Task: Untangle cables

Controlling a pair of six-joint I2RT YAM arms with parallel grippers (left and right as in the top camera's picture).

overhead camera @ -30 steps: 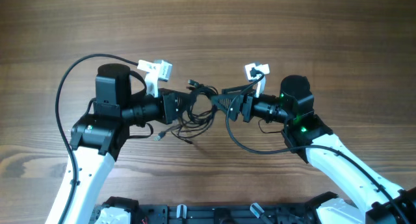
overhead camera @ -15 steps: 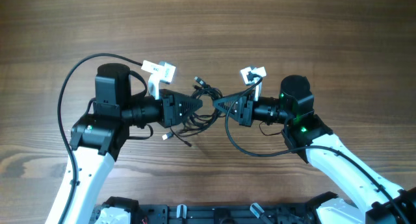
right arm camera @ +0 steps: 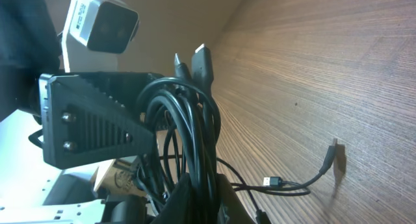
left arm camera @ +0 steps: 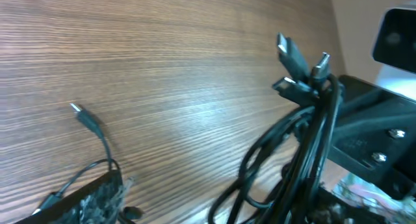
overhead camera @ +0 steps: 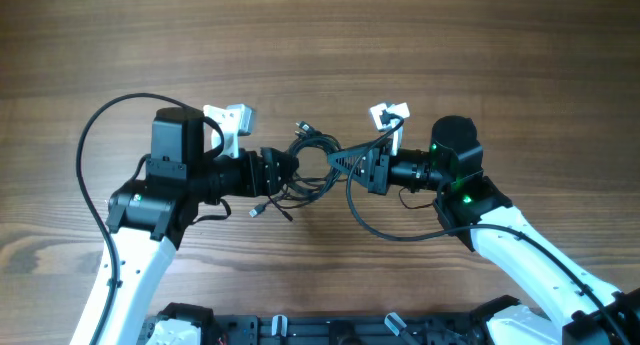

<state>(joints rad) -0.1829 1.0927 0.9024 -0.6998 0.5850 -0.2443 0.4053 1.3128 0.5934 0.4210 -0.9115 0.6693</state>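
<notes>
The cables (overhead camera: 310, 161) are a knotted bundle of thin black cords hanging between my two grippers at the table's middle. My right gripper (overhead camera: 337, 161) is shut on the bundle. In the right wrist view the cords (right arm camera: 190, 130) run up out of my pinching fingers (right arm camera: 224, 197), plug ends (right arm camera: 199, 58) on top. My left gripper (overhead camera: 283, 172) stands open just left of the bundle. In the left wrist view one finger (left arm camera: 91, 199) shows at lower left, the cables (left arm camera: 305, 143) at the right. Loose plug ends (overhead camera: 256, 211) trail onto the wood.
The wooden table (overhead camera: 320, 45) stretches bare behind the arms. Thick black arm cables (overhead camera: 385, 231) loop out at the left (overhead camera: 92, 150) and below the right wrist. White wrist cameras (overhead camera: 228, 117) (overhead camera: 388, 112) sit above each gripper. A black frame (overhead camera: 300, 330) lines the near edge.
My left gripper has opened, let go of the bundle and drawn slightly back to the left. My right gripper has shut on the cables. The bundle has stayed about where it was.
</notes>
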